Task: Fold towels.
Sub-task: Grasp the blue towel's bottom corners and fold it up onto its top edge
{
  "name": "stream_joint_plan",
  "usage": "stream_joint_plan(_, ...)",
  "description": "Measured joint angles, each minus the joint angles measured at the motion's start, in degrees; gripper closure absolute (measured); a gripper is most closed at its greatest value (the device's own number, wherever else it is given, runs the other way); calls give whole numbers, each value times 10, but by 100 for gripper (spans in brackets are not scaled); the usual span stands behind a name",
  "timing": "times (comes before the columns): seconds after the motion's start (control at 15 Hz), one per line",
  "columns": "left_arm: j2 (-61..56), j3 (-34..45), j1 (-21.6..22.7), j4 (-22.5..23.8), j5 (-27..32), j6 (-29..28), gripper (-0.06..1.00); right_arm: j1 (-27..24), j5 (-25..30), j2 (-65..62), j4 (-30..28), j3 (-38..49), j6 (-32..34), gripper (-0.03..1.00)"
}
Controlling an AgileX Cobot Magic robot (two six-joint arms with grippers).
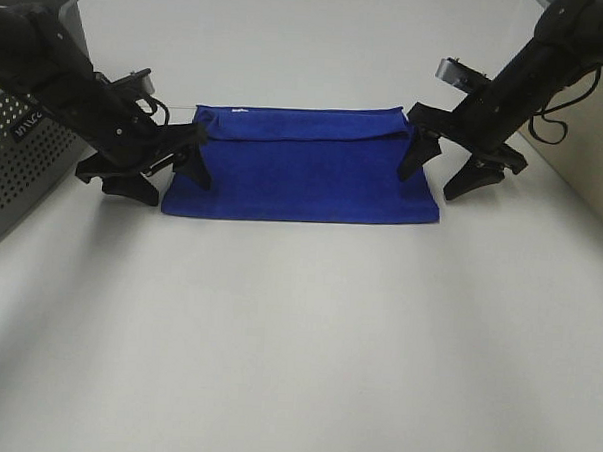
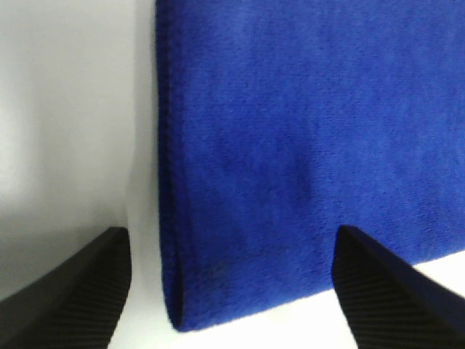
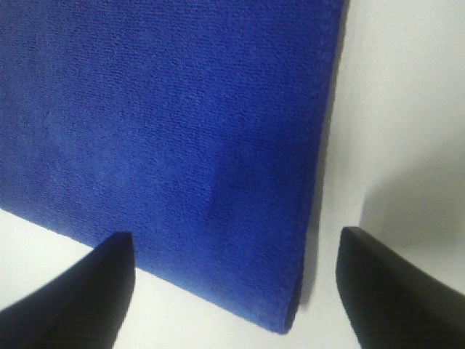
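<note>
Both pincers gape wide: left pincer (image 1: pixel 166 183) straddles the folded blue towel (image 1: pixel 304 171) at its nine o'clock edge, right pincer (image 1: pixel 436 182) at three o'clock, on the desk (image 1: pixel 296 346).

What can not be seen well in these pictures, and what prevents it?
Exterior high view: the basket is cut off by the left edge, and its wall hides the contents.
Exterior high view: the white tag on the towel is too small to read.
Wrist views: the picture edge cuts off the left gripper and right gripper beyond the fingertips.
</note>
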Motion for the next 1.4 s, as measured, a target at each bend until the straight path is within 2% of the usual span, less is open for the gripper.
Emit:
stream_joint_plan(0.2, 5, -1, -18, -9, -25, 5, 23, 1, -1, 22, 36, 0, -3, 26)
stream_joint_plan(0.33, 7, -1, -21, -9, -31, 6, 34, 9, -1, 26, 48, 0, -3, 34)
stream_joint_plan(0.4, 9, -1, -21, -7, -32, 6, 44, 13, -3, 29, 49, 0, -1, 41)
stream_joint_plan(0.6, 14, 0, -21, -2, -30, 6, 88, 13, -11, 38, 40, 0, 29, 89)
stream_joint_plan(0.67, 14, 0, -21, -2, -27, 6, 92, 12, -9, 38, 39, 0, 33, 96)
stream_joint_plan(0.8, 7, 1, -21, 15, 1, 5, 93, 12, -4, 32, 38, 10, 34, 97)
stream_joint_plan(0.93, -21, 36, -21, 37, 15, 5, 93, 13, -3, -3, 27, 62, 36, 97)
stream_joint_plan(1.2, -101, 164, -23, 39, 19, 5, 93, 14, -51, -102, 31, 246, 26, 97)
stream_joint_plan(1.4, -150, 257, -27, 37, -2, 5, 93, 14, -96, -148, 77, 362, -6, 97)
